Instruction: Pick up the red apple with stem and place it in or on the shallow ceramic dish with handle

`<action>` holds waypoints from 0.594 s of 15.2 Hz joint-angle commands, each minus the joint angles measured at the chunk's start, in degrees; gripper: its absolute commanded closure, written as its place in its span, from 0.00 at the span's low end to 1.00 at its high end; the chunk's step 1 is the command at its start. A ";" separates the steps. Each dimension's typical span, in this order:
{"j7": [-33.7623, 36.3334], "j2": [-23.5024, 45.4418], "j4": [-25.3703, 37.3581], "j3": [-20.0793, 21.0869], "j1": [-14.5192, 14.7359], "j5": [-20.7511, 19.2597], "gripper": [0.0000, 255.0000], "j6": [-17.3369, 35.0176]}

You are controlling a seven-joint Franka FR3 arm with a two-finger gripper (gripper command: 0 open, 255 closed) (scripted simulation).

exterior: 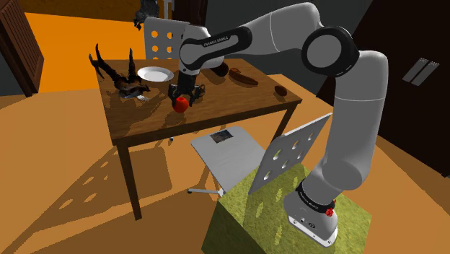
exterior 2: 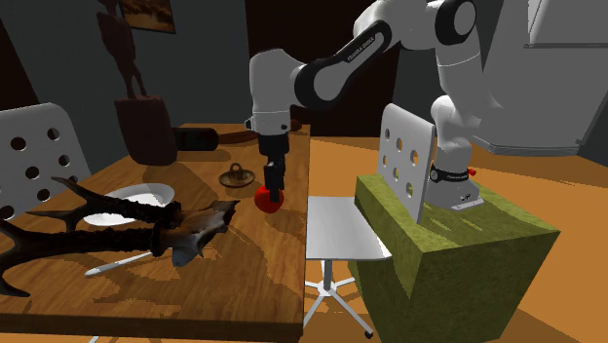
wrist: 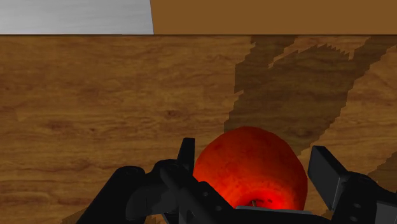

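Observation:
The red apple (wrist: 248,168) sits between my gripper's two black fingers, and they are still open around it. It rests on the wooden table (exterior: 238,101), near the edge that faces the stand. In the shoulder view the gripper (exterior: 183,94) points straight down onto the apple (exterior: 180,104). The second exterior view also has the gripper (exterior 2: 273,188) over the apple (exterior 2: 268,201). A small round brown dish with a loop handle (exterior 2: 237,178) lies on the table a short way beyond the apple. A white plate (exterior: 155,74) lies farther off.
Dark antlers (exterior 2: 107,229) sprawl over one end of the table beside the white plate (exterior 2: 132,200). A dark oblong object (exterior: 242,75) and a small brown item (exterior: 281,90) lie near the other end. A white chair (exterior: 238,155) stands between table and stand.

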 commanded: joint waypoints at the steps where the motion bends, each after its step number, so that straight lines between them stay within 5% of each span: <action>1: 0.00 0.05 -0.01 -0.01 -0.01 -0.01 1.00 -0.01; 9: 0.27 -1.57 1.53 0.09 -0.07 0.10 1.00 -3.13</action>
